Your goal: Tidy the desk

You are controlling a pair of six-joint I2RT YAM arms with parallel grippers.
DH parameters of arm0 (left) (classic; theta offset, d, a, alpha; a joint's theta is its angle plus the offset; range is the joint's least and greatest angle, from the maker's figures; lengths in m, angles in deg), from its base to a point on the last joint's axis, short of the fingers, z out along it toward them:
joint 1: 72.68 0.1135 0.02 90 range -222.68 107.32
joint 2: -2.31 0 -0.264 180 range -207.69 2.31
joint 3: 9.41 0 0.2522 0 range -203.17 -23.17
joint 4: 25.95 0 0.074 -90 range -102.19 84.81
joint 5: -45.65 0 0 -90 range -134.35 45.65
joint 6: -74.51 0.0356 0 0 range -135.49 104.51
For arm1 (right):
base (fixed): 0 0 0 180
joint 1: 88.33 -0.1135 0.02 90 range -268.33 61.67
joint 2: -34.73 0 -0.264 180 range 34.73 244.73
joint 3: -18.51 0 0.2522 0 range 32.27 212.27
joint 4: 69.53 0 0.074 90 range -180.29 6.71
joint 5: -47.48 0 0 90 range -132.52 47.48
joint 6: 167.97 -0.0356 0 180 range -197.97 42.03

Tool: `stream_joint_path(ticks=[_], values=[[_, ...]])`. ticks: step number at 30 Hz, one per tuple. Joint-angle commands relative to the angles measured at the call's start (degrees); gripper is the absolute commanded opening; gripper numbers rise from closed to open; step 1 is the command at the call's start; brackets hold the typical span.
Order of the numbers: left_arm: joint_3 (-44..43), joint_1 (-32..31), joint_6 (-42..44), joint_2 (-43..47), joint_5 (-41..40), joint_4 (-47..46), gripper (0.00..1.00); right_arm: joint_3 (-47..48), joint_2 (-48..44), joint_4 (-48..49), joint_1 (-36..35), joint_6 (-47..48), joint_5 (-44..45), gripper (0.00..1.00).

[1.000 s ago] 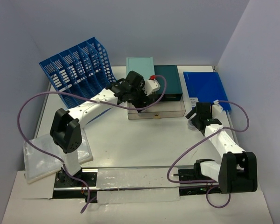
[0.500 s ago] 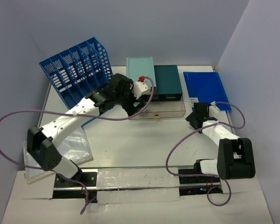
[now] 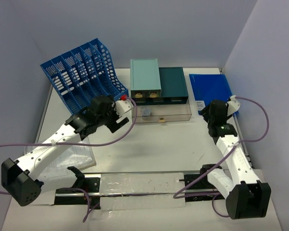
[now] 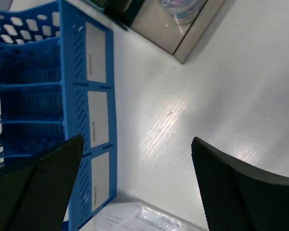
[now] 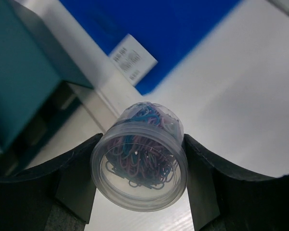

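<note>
Two arms reach over the large flat white desk (image 3: 154,144), which fills the overhead view under everything else. The left gripper (image 3: 116,120) hangs well above the desk between the blue slotted plastic file rack (image 3: 82,72) and the clear open drawer (image 3: 166,114) that juts from under the pale teal drawer box (image 3: 145,79) and the dark teal box (image 3: 174,83). The left forearm covers part of a clear plastic sleeve (image 3: 79,156) near the left edge. The right gripper (image 3: 216,111) sits by the near corner of the flat blue folder (image 3: 211,89). Its wrist blocks the fingers here, so what they hold cannot be made out.

In the left wrist view, the left gripper (image 4: 137,139) stands spread wide with desk, the rack's edge and part of the clear sleeve showing between its dark fingers. The file rack (image 4: 48,96) runs down the left. The drawer (image 4: 168,29) is cut off by the top edge, and something round and clear in it is only partly visible.

In the right wrist view, the right gripper (image 5: 139,166) is closed on a small clear round plastic jar of coloured paper clips (image 5: 139,163), a finger pressed to each side. Behind it lie the folder (image 5: 159,29), bearing a white label with print too blurred to read, and the blurred dark teal box (image 5: 19,82).
</note>
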Motion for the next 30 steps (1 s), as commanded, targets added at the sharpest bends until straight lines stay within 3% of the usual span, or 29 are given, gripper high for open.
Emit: stream_joint_path(ticks=[1,6,12,23,24,25,27,30], values=[[2.09,2.42,0.15,3.92,-0.16,-3.27,0.99,9.69,-0.36,4.4,-2.31,4.85,-3.18,0.09],[3.19,5.38,-0.47,4.97,0.42,-4.06,0.99,21.46,13.33,8.51,-14.75,15.35,-10.81,0.08],[3.7,7.92,-0.99,5.88,1.8,-3.32,0.99,32.54,33.1,4.24,-19.51,17.59,-17.42,0.13],[4.68,9.12,-0.99,6.72,2.31,-4.42,0.99,26.87,43.29,9.65,-20.37,13.68,-16.48,0.2],[4.74,9.1,-0.99,6.65,2.43,-4.35,0.99,26.73,43.83,9.92,-20.37,13.61,-16.54,0.25],[4.89,9.16,-0.93,6.69,2.61,-4.39,0.99,26.83,44.94,9.99,-20.43,13.72,-16.88,0.39],[5.03,9.25,-0.91,6.63,2.69,-4.48,0.99,27.96,47.22,8.61,-20.46,13.83,-16.82,0.58],[5.12,9.24,-0.86,6.63,2.62,-4.55,0.99,28.9,48.04,7.44,-20.46,14.21,-16.43,0.68]])
